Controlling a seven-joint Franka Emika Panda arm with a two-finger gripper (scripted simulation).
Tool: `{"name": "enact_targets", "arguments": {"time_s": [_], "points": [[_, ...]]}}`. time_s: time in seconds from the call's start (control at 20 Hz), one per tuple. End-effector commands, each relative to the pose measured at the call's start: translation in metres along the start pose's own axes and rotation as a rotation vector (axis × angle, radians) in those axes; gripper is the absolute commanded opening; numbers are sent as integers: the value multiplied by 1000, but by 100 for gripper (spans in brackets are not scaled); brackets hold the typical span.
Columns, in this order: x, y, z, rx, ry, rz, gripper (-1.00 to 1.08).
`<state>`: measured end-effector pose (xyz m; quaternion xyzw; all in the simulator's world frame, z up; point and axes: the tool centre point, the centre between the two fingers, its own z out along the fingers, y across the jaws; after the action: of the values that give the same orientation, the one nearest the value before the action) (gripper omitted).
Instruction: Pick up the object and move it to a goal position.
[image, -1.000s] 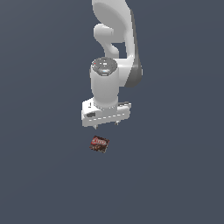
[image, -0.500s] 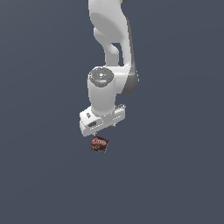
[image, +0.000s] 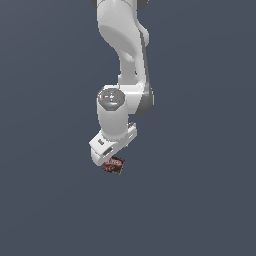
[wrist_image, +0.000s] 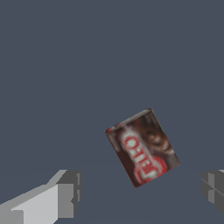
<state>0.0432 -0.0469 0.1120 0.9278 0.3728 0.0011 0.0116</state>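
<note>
The object (image: 115, 165) is a small flat dark brown-and-red box with a red and white label, lying on the grey floor. In the exterior view my gripper (image: 109, 161) hangs just over it, and the white hand covers its near upper edge. The wrist view shows the object (wrist_image: 142, 148) tilted, lying slightly ahead of the line between my two fingers. My gripper (wrist_image: 141, 195) is open, with one grey fingertip (wrist_image: 66, 194) on one side and the other at the picture's edge. Nothing is held between them, and neither fingertip touches the box.
Plain dark grey floor (image: 200, 200) surrounds the box on every side. The white arm (image: 125, 55) rises from the hand toward the top of the exterior view. No other object shows.
The hand has dropped lower and closed in on the box, and now overlaps its upper edge in the exterior view. The box itself has not moved.
</note>
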Motion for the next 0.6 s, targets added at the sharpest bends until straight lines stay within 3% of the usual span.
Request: {"name": "enact_targets", "arguments": {"time_s": [0.0, 0.55], "points": [[0, 3, 6, 3, 0, -66, 100], [-2, 17, 32, 14, 5, -334, 100]]}}
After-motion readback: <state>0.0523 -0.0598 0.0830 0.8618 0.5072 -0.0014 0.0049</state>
